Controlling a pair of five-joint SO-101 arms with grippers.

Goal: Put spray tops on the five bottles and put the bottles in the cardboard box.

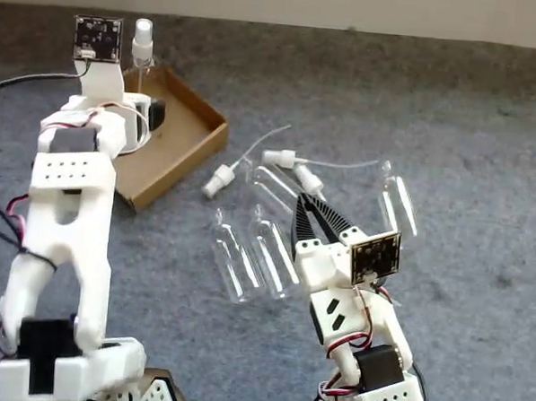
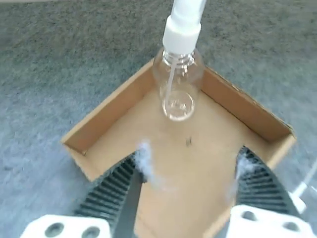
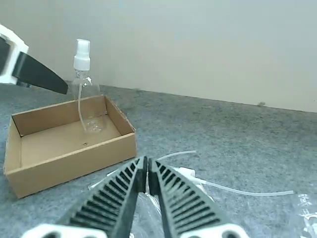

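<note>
Lower centre of the high view, my right gripper [image 3: 147, 162] is pinched almost closed on nothing, among four uncapped bottles [image 1: 232, 257] lying on the carpet [image 1: 487, 131]. Just past them, mid-frame, lie three loose spray tops [image 1: 220, 180]. Upper left, my left gripper [image 2: 190, 168] gapes wide over the cardboard box [image 1: 192, 147], where one capped bottle [image 2: 177, 84] stands upright in the far corner.

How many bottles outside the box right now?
4, all lying on the carpet: two bottles side by side, one among the loose spray tops, one farther right.
</note>
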